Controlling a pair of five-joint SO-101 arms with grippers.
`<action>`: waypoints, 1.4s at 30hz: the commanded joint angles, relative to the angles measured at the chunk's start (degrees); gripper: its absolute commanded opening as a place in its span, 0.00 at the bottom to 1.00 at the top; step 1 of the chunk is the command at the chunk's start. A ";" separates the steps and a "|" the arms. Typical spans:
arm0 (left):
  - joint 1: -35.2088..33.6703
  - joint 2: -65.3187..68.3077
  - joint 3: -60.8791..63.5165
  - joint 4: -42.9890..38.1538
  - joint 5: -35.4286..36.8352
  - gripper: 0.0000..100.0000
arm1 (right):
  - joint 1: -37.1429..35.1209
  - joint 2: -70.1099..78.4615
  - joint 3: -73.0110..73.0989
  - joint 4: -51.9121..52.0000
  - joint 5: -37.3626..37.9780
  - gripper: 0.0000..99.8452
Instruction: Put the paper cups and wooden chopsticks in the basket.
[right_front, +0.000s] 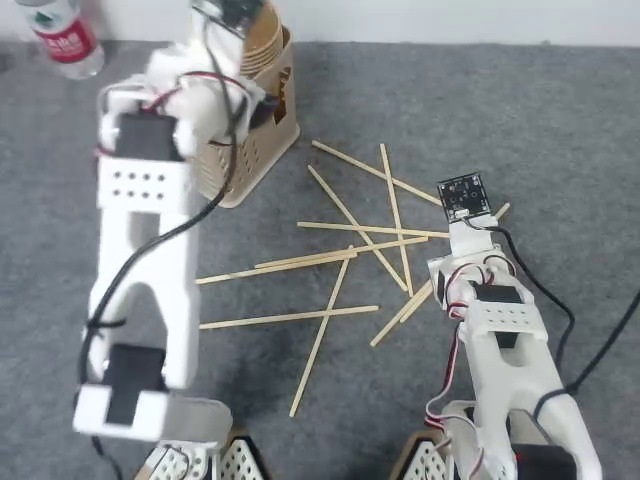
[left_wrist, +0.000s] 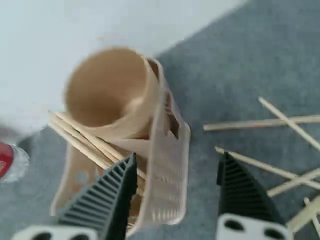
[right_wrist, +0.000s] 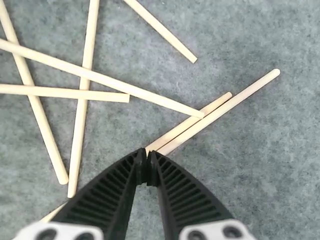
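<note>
The basket (right_front: 255, 150) is seen near the far left corner of the counter (right_front: 560, 120), with stacked paper cups (right_front: 262, 40) lodged in its far end and leaning over the rim. A few chopsticks (left_wrist: 82, 140) are laid slantwise inside it, against the cups. The left gripper (left_wrist: 177, 175) is held above the basket, jaws spread wide with nothing between them. Loose wooden chopsticks (right_front: 330, 255) are scattered, many crossed, over the middle of the counter. The right gripper (right_wrist: 146, 162) is lowered there with its jaws pressed together; a pair of parallel sticks (right_wrist: 218, 112) runs up to its tips (whether either is pinched cannot be told). A plastic bottle (right_front: 62, 38) lies at the far left corner.
</note>
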 joint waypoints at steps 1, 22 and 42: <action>0.44 6.95 -8.92 3.52 -0.97 0.25 | -0.48 -1.45 -0.53 -0.92 0.70 0.01; -1.85 39.74 -48.57 25.58 -1.32 0.22 | -0.57 -1.45 -0.44 -0.92 0.70 0.01; 1.76 29.10 -38.73 35.43 -5.54 0.01 | -0.57 -1.45 -0.44 -0.92 0.70 0.01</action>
